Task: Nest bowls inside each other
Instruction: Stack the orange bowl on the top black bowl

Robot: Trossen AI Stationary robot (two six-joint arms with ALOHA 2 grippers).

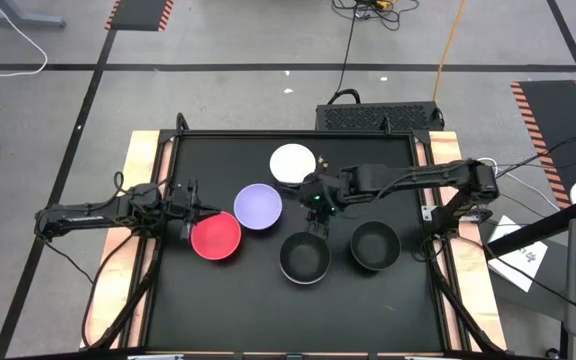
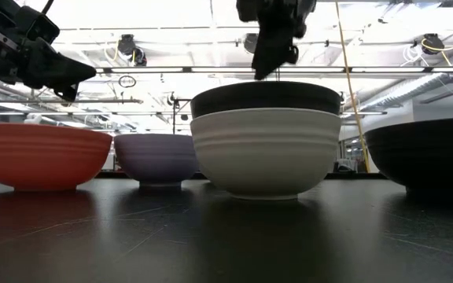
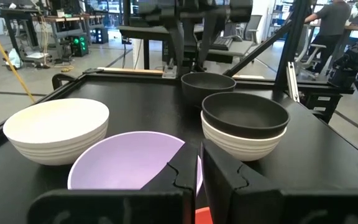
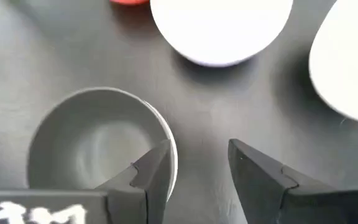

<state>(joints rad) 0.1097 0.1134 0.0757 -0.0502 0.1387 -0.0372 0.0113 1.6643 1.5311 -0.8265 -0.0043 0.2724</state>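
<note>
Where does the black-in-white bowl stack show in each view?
High: stack at lower centre, left of the lone black bowl.
Low: centre.
Left wrist: right of centre.
Right wrist: lower left, beside the right gripper.
Shared landmark: the purple bowl.
</note>
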